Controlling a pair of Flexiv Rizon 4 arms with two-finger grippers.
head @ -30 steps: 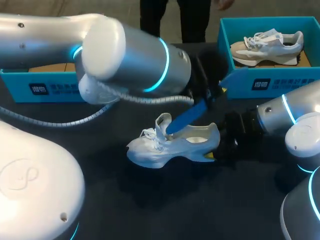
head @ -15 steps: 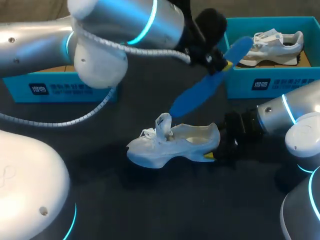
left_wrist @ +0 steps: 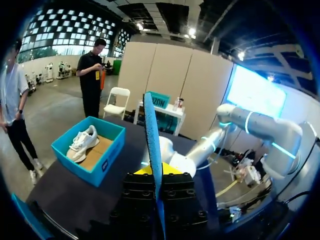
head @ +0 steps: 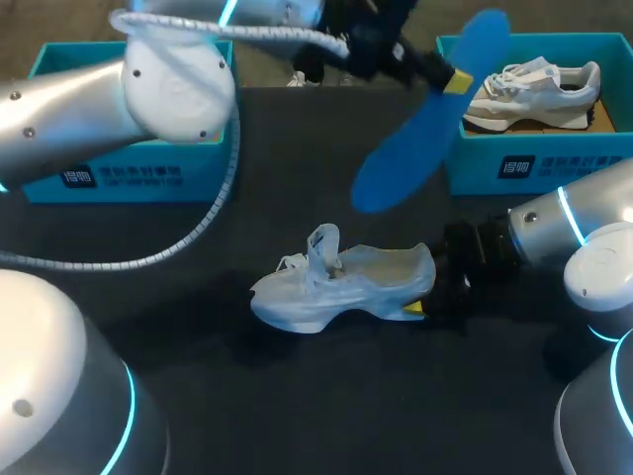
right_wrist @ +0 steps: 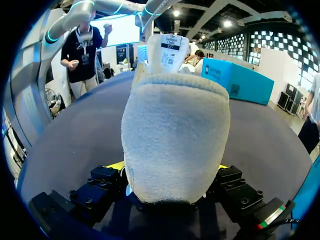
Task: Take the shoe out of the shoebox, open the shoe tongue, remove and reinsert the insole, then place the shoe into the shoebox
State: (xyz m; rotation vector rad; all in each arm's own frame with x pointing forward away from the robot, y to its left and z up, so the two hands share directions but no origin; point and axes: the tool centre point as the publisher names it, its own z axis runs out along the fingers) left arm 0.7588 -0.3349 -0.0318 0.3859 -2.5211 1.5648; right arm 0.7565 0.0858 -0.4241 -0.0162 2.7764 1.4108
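Left gripper (head: 451,80) yanked the flat blue insole (head: 425,129) way up, pinching one end, at 1 o'clock of the white sneaker (head: 341,287) on the table (head: 297,396); right gripper (head: 423,294) clamps its fuzzy heel.

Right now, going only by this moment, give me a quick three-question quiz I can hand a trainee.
1. True or false: the insole lies inside the shoe on the table.
2. Which part of that shoe does the right gripper hold? A toe, B heel, C tongue.
3. Fill in: the left gripper is shut on the ____.

Key: 1 false, it is held up in the air; 2 B; 3 insole.
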